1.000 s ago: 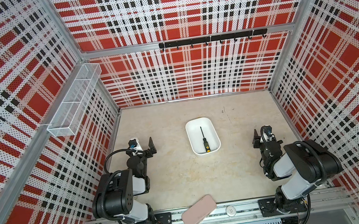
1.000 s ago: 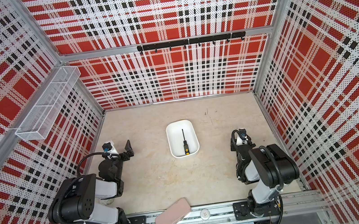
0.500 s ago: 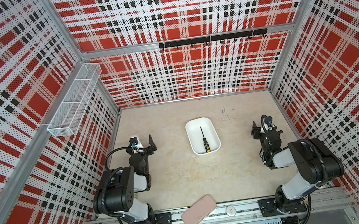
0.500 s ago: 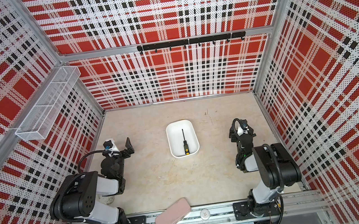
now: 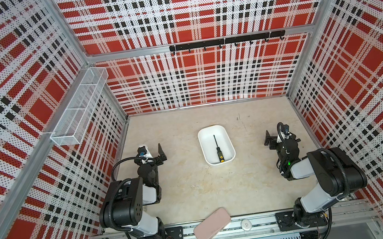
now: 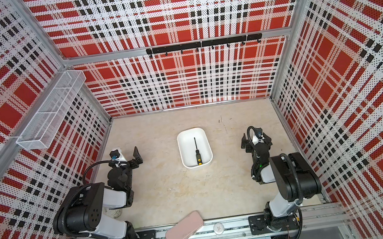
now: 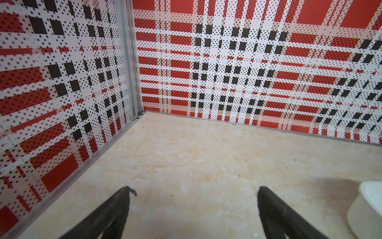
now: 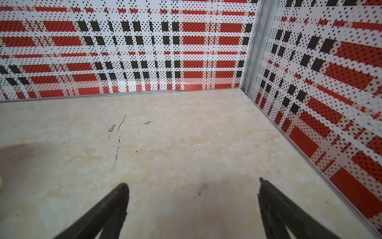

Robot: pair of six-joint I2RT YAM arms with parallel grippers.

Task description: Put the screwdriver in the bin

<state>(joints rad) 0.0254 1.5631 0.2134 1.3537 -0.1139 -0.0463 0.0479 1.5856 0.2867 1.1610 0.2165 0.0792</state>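
The screwdriver, with a black handle with yellow dots and a thin dark shaft, lies inside the white bin at the middle of the table, handle toward the front. A corner of the bin shows in the left wrist view. My left gripper stands open and empty over bare table, left of the bin. My right gripper stands open and empty over bare table, right of the bin. Neither touches the bin.
A pink rounded slab lies tilted across the front rail, with a small white disc beside it. A white wire mesh basket hangs on the left wall. A black hook rail runs along the back wall. Plaid walls enclose the table.
My right gripper's jaws have spread wider, and the right arm has shifted slightly on its own side. The screwdriver and the bin have not moved. The left arm has barely moved.
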